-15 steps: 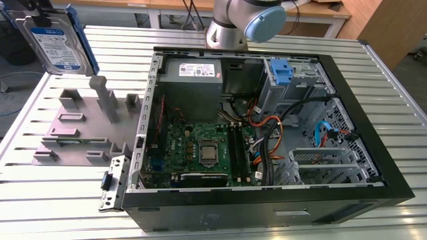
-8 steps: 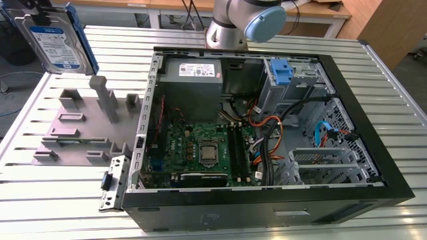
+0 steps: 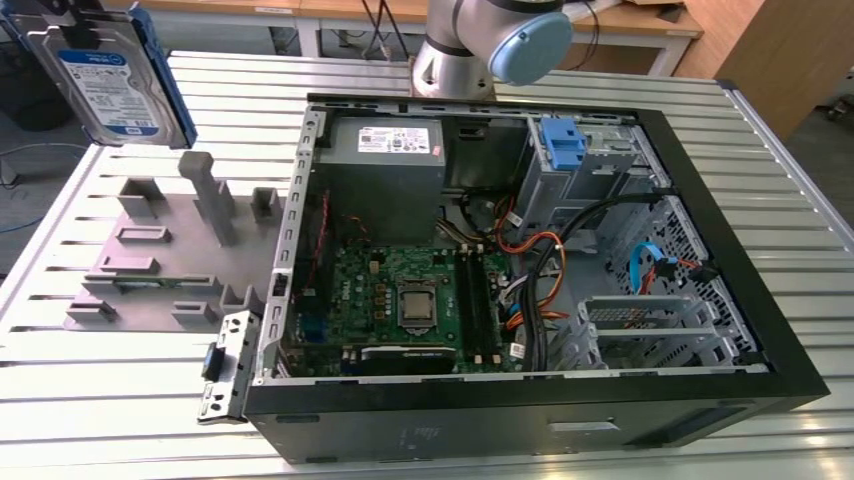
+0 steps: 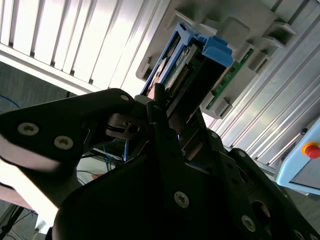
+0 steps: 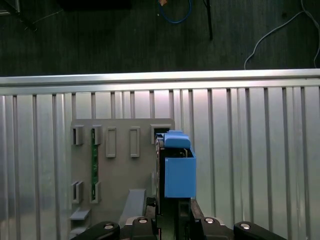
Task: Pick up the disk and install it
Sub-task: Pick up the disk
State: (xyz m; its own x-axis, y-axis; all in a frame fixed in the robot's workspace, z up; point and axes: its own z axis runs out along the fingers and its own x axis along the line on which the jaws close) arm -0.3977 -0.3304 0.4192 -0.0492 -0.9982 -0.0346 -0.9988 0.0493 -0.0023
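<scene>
One arm [image 3: 461,40] stands at the far edge of a slatted aluminium table [image 3: 134,420]. The disk [image 3: 114,80] is aloft at the exterior view's far left corner, upright and slightly tilted. Its white-and-blue label faces that camera and the blue carrier runs along its sides. It hangs clear of the table, past the far end of a grey fixture plate [image 3: 160,270], and well apart from the open computer case [image 3: 534,420]. In the first wrist view the disk [image 5: 179,172] shows edge-on, overlapping the plate's edge next to a row of slots. The gripper [image 5: 175,205] has its dark fingers closed against the disk from both sides. In the second wrist view the same hold shows from below, with the carrier's blue end [image 4: 215,50] standing out past the black linkage. A thin green circuit board [image 5: 93,160] stands in one slot of the plate. The case lies on its side with its panel off. Inside it, a grey power supply [image 3: 387,140] with a white label sits at the far wall, with a green motherboard [image 3: 400,290] below it. A narrow blue latch [image 3: 563,145] stands upright at the drive cage [image 3: 607,175] toward the exterior view's right.
</scene>
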